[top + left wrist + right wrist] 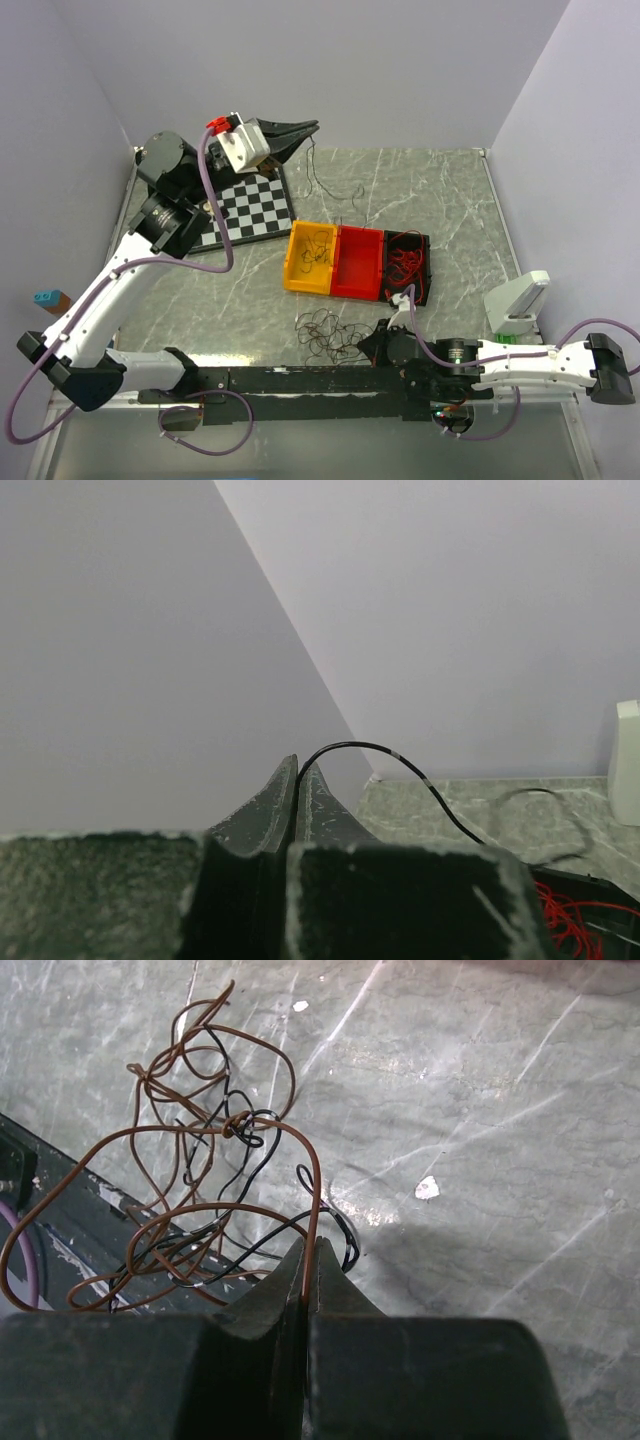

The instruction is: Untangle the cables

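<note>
Top external view: separating strands, we judge.
Left gripper pinches a black wire aloft; right gripper pinches a brown strand in the cables near the table's front edge. Next needs slow pulling.

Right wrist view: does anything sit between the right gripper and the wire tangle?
Nothing visible does. The right gripper is shut on a brown wire of the tangle, which lies on the table straight ahead of it.
</note>
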Controlling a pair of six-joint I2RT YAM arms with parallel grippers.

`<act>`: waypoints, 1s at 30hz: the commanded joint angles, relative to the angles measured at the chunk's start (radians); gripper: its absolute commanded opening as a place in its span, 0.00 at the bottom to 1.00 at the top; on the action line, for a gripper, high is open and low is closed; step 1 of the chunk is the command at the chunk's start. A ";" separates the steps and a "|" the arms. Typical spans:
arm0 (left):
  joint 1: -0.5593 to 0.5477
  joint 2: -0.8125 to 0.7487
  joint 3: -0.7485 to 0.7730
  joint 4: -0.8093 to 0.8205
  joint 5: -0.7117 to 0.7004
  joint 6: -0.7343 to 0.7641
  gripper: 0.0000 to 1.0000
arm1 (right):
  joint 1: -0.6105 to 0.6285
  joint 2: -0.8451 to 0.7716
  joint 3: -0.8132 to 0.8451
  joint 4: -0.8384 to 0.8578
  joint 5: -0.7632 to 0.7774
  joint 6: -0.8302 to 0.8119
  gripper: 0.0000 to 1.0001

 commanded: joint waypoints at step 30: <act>-0.063 0.107 -0.086 0.194 -0.345 0.056 0.01 | 0.010 -0.034 -0.064 0.059 0.011 0.049 0.00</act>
